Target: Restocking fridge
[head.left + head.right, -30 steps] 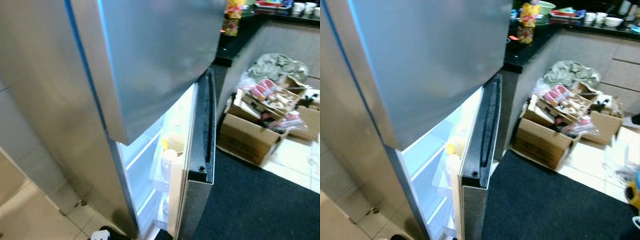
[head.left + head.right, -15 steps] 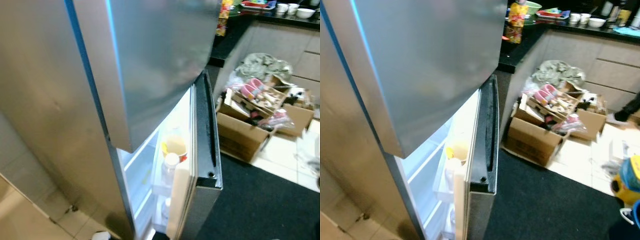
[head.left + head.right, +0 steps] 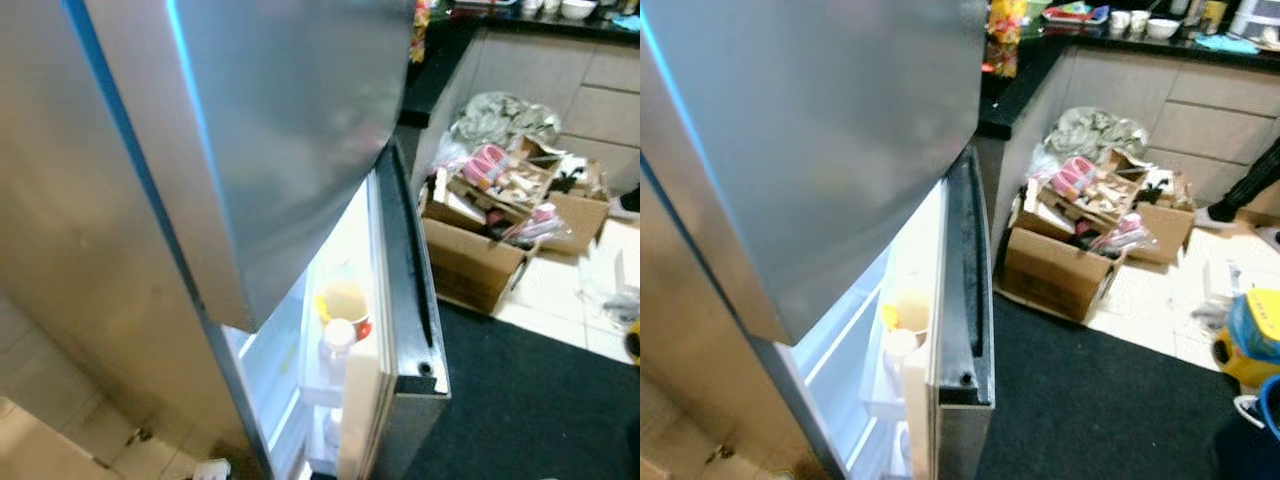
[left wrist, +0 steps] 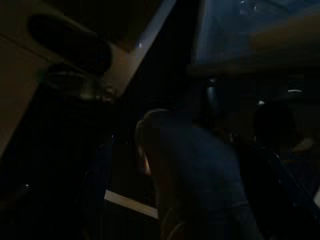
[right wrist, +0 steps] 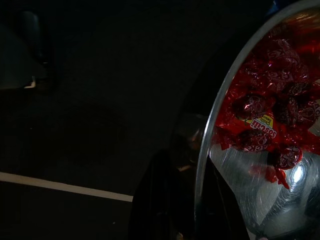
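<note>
A steel fridge stands close before me, its upper door [image 3: 290, 130] closed. The lower door [image 3: 960, 300] stands ajar with the inside lit. Its door shelf holds a white-capped bottle [image 3: 338, 335] and a yellowish container [image 3: 343, 298]. In the right wrist view a shiny metal bowl [image 5: 260, 200] holds several red wrapped candies [image 5: 270, 120]. My right gripper [image 5: 197, 200] has its dark fingers on either side of the bowl's rim. The left wrist view is very dark, with dim shapes that I cannot make out.
A black mat [image 3: 1110, 400] lies on the floor right of the fridge. Beyond it an open cardboard box [image 3: 1055, 270] full of clutter sits against the dark counter [image 3: 1020, 90]. A yellow and blue object [image 3: 1252, 335] lies far right, near a person's leg [image 3: 1250, 185].
The head view has swung right and drawn a little nearer, bringing the person's leg and more floor into sight. The lower door stays ajar.
</note>
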You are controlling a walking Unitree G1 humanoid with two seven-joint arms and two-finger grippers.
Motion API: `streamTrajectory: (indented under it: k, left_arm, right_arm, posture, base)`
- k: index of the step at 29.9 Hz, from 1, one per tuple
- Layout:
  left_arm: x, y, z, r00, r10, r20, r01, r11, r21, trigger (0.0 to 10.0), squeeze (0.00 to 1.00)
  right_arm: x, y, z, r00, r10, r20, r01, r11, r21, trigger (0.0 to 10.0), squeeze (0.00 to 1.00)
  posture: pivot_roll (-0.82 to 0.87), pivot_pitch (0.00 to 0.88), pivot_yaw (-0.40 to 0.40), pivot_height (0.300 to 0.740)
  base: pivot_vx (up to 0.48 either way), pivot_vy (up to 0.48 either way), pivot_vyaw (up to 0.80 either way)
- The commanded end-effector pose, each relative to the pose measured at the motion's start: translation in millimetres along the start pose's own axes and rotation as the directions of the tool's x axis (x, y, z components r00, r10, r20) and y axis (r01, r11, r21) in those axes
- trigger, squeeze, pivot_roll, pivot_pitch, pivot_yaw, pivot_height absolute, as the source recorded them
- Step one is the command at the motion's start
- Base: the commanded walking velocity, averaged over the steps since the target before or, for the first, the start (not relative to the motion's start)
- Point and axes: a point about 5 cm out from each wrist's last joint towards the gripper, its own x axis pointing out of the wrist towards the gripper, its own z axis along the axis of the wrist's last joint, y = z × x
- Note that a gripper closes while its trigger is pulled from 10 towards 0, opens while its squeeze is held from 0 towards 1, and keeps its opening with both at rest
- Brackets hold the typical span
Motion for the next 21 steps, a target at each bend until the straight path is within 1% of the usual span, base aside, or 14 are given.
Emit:
streamTrajectory:
  k: [1,9,11,21]
  left_arm:
    - [0.7,-1.9,-1.9,1.0,-0.001,-0.015,0.001,1.0,0.007,10.0,0.0]
    - [1.1,-2.7,-2.3,1.0,-0.002,-0.019,0.002,1.0,0.015,10.0,0.0]
    - [1.2,-3.0,-2.7,1.0,-0.001,-0.021,0.001,1.0,0.016,10.0,0.0]
    - [1.6,-4.7,-4.6,1.0,-0.003,-0.029,0.004,1.0,0.021,10.0,0.0]
  right_arm:
    - [0.0,0.1,-0.7,1.0,-0.002,0.004,0.002,1.0,0.001,10.0,0.0]
    - [0.0,0.9,-0.8,1.0,0.003,0.007,-0.003,1.0,-0.003,10.0,0.0]
    - [0.0,0.9,-1.0,1.0,0.003,0.006,-0.003,1.0,-0.004,10.0,0.0]
    - [0.1,1.5,-3.6,1.0,0.005,0.003,-0.005,1.0,-0.003,10.0,0.0]
  posture:
    - [-0.02,0.033,0.009,0.74]
    - [-0.02,0.033,0.009,0.74]
    - [-0.02,0.033,0.009,0.74]
    - [-0.02,0.034,0.009,0.74]
  base:
    - [-0.311,0.0,0.0]
    - [-0.335,0.0,0.0]
    - [0.247,0.0,0.0]
    - [-0.255,0.0,0.0]
